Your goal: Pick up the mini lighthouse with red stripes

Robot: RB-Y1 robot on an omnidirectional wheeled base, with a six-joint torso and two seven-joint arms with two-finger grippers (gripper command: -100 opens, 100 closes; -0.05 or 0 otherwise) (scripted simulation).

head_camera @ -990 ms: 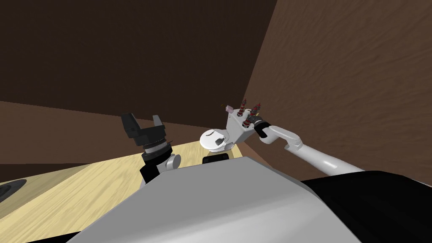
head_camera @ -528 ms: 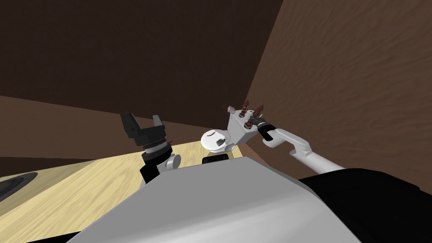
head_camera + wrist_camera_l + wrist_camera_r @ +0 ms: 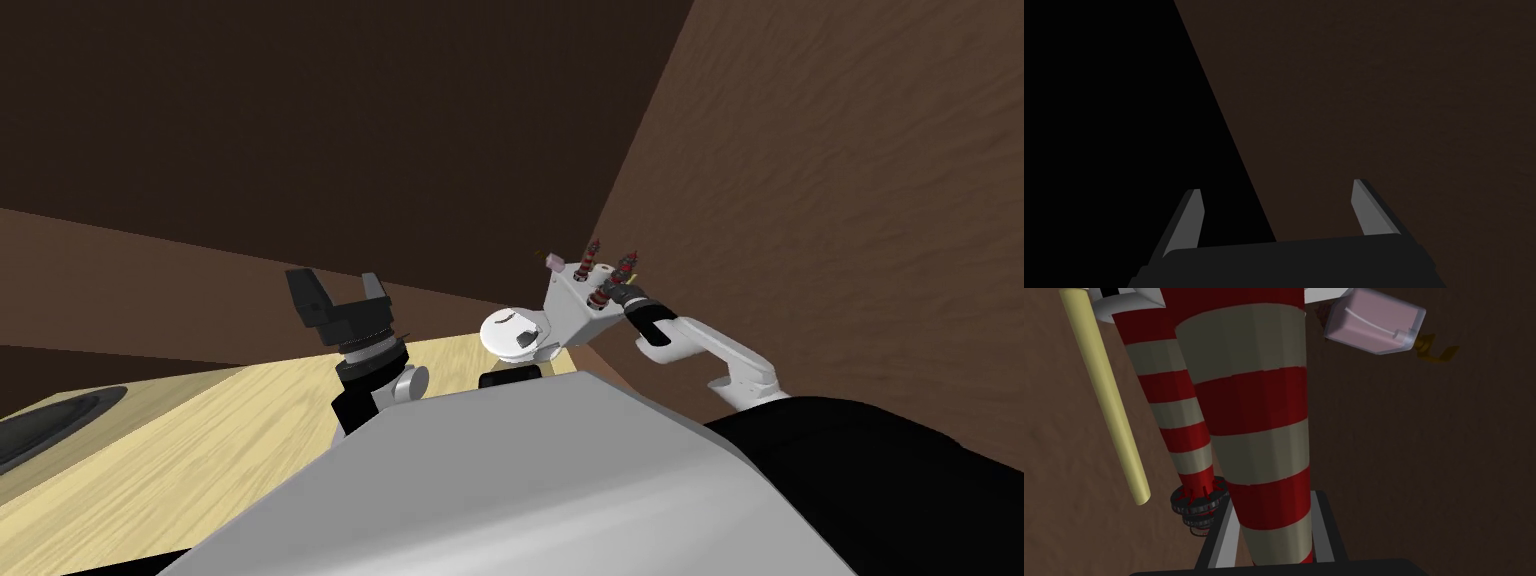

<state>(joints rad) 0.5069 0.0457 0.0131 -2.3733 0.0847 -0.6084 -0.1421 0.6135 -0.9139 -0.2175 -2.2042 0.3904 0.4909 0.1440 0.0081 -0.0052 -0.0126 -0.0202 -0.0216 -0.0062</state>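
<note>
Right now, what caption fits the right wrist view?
Right claw shut on a red-striped mini lighthouse, with a second striped lighthouse and a pale yellow rod beside it.

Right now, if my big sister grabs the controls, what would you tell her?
Right tool: shut on the near red-striped lighthouse, fingers pressing its sides.
Left tool: open, holding nothing, idle off to the left.
Things: a second striped lighthouse is just behind the held one, with a yellow stick and a pink box close by, at the white toilet tank.
Done: the grasp is made. Whether the lighthouse has left the tank, I cannot tell.
Left: lift it away from the tank, minding the neighbours.
</note>
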